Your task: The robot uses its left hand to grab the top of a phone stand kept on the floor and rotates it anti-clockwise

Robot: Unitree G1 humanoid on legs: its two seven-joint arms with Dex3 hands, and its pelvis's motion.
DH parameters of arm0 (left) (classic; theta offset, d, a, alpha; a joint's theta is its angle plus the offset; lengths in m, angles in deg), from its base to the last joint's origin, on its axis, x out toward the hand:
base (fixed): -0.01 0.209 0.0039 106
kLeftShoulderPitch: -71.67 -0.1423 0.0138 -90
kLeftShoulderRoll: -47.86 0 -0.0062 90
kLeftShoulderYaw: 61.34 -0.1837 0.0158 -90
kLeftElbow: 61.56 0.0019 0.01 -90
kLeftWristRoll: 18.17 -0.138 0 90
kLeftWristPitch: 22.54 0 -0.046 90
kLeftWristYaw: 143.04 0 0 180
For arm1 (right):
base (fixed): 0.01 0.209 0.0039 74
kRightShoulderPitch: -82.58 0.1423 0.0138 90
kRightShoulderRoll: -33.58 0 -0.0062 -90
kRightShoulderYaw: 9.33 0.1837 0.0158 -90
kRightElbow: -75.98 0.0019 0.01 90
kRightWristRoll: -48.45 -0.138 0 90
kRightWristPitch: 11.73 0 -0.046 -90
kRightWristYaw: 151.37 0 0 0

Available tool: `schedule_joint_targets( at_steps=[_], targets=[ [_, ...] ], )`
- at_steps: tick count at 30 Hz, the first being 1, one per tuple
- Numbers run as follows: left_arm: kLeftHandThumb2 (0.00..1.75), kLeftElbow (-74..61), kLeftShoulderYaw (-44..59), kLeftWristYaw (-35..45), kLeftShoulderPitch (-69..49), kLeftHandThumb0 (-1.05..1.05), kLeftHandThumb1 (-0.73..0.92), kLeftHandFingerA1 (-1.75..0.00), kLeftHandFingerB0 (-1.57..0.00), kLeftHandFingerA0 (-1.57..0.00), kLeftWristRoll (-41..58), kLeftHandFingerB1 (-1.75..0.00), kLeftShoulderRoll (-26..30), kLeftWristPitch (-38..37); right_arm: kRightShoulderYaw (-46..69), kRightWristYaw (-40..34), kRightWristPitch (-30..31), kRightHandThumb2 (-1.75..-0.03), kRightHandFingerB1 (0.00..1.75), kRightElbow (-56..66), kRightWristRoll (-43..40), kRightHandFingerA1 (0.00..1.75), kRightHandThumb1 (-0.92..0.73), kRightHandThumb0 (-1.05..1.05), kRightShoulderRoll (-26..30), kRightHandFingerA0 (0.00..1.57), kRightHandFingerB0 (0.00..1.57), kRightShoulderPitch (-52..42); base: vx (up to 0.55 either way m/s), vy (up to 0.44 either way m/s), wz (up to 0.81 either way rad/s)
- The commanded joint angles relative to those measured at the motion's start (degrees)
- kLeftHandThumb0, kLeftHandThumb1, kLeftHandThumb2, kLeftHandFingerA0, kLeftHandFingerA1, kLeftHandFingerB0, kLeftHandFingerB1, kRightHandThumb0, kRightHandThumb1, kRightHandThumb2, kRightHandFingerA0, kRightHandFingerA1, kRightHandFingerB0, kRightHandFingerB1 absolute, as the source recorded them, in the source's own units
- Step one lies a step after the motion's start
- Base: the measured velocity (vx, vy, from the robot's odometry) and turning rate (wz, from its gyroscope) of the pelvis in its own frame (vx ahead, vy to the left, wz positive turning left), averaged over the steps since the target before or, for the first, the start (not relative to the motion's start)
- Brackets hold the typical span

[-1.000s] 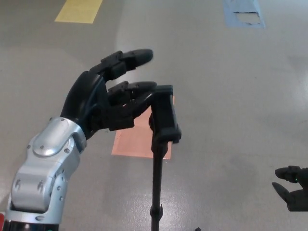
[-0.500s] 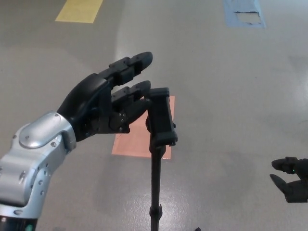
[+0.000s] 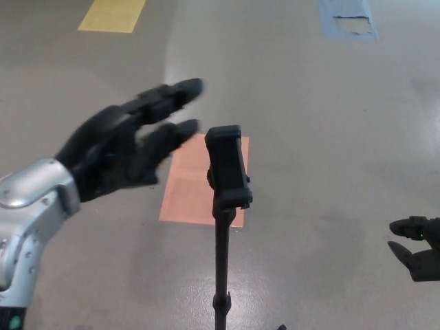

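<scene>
My left robot hand (image 3: pixel 127 148), fingers spread and empty, hovers at frame left beside the stand (image 3: pixel 225 168); I am moving away from its top.

Left robot hand (image 3: pixel 127 148) raised, blurred, fingers spread, holding nothing; right robot hand (image 3: pixel 418 249) low at frame edge

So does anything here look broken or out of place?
One thing: the blue floor patch at the top right looks worn or torn, with pale ragged gaps in it. The yellow patch and orange patch look intact. The stand is upright, and the left hand is open beside it, not touching.
</scene>
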Motion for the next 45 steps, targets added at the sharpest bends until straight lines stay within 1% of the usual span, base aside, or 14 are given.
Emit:
schedule_joint_targets(
  at_steps=[1,6,13,15,18,20,21,22,25,26,29,30,37,45],
  targets=[
    [1.13,12.5,10.4,-5.7,-0.4,-0.91,0.81,-0.1,0.0,0.0,-0.3,-0.09,1.5,-9.2,-0.5,0.8,0.9,-1.01,0.25,0.1,0.4,0.42,-0.72,-0.67,0.8,0.04,0.01,0.0,0.0,0.0,0.0],
    [1.11,18.9,14.5,-4.9,0.8,-0.92,0.8,-0.08,0.0,0.0,0.8,-0.07,2.4,-11.5,-0.4,0.6,1.3,-1.0,0.25,-0.1,0.2,0.44,-0.71,-0.68,0.6,0.09,0.01,-0.1,0.0,0.0,0.0],
    [1.08,26.9,15.7,-5.4,1.3,-0.9,0.77,-0.11,0.0,0.0,-2.5,-0.08,3.1,-17.5,-0.2,0.7,1.5,-1.01,0.25,-0.3,0.0,0.42,-0.71,-0.67,0.6,0.04,0.01,-0.7,0.0,0.0,0.0],
    [1.04,33.7,8.6,-7.2,-0.3,-0.85,0.72,-0.18,0.0,0.0,-12.7,-0.11,5.9,-26.8,-0.9,0.2,0.8,-1.01,0.25,-0.2,0.7,0.45,-0.71,-0.69,0.5,0.11,0.0,-1.3,0.0,0.0,0.0],
    [1.04,40.6,0.0,-12.3,-0.7,-0.84,0.71,-0.16,0.0,0.0,-23.1,-0.14,8.8,-32.3,-0.7,0.2,0.4,-1.0,0.26,-0.1,0.3,0.46,-0.71,-0.68,0.4,0.13,0.0,-1.8,0.0,0.0,0.0],
    [1.01,43.6,-3.1,-14.6,-0.7,-0.86,0.69,-0.16,-0.04,-0.04,-26.1,-0.15,9.4,-33.2,-0.8,0.2,0.4,-1.01,0.25,-0.1,0.3,0.45,-0.71,-0.69,0.4,0.1,0.0,-2.2,0.0,0.0,0.0],
    [1.02,47.7,-5.2,-15.6,-1.1,-0.79,0.69,-0.25,-0.02,-0.01,-27.1,-0.19,9.2,-34.1,-1.0,0.2,0.4,-1.01,0.25,0.0,0.5,0.44,-0.72,-0.68,0.3,0.08,0.0,-3.0,0.0,0.0,0.0],
    [1.02,49.8,-6.1,-16.0,-1.3,-0.79,0.69,-0.25,-0.02,-0.01,-27.4,-0.19,9.1,-34.8,-1.0,0.2,0.3,-1.01,0.25,0.1,0.5,0.44,-0.72,-0.68,0.3,0.08,0.0,-3.4,0.0,0.0,0.0],
    [1.0,53.9,-7.5,-17.6,-2.0,-0.85,0.7,-0.29,-0.08,-0.07,-27.5,-0.16,8.7,-36.1,-1.0,0.0,0.0,-1.0,0.25,0.2,0.4,0.44,-0.71,-0.68,0.0,0.09,0.0,-4.6,0.0,0.0,0.0],
    [0.97,56.0,-8.0,-19.1,-2.1,-0.81,0.66,-0.33,-0.07,-0.08,-27.7,-0.22,8.5,-36.3,-1.0,0.1,-0.1,-1.02,0.25,0.2,0.4,0.42,-0.72,-0.67,0.0,0.03,0.02,-5.0,0.0,0.0,0.0],
    [0.97,59.3,-9.3,-21.5,-2.1,-0.83,0.66,-0.3,-0.08,-0.09,-28.1,-0.23,8.2,-36.4,-1.0,0.3,-0.3,-1.01,0.26,0.3,0.3,0.42,-0.72,-0.67,0.2,0.05,0.0,-5.7,0.0,0.0,0.0],
    [0.98,61.3,-10.4,-22.7,-2.6,-0.73,0.64,-0.4,-0.03,-0.04,-28.4,-0.28,8.4,-36.4,-1.0,0.2,-0.2,-1.0,0.27,0.3,0.2,0.42,-0.71,-0.66,0.3,0.05,0.0,-6.8,0.0,0.0,0.0],
    [0.99,65.9,-14.4,-21.8,-5.7,-0.72,0.65,-0.4,-0.03,-0.05,-28.8,-0.29,9.8,-38.8,-1.3,-0.3,-1.4,-1.0,0.27,1.0,0.2,0.44,-0.7,-0.67,-0.4,0.1,0.0,-11.6,0.0,0.0,0.0],
    [0.99,69.0,-15.2,-20.3,-4.6,-0.7,0.66,-0.38,-0.04,-0.04,-27.5,-0.28,10.6,-40.4,-0.2,0.3,-1.1,-1.0,0.26,0.9,-0.7,0.4,-0.7,-0.66,-0.4,0.03,0.03,-12.2,0.0,0.0,0.0]
  ],
)
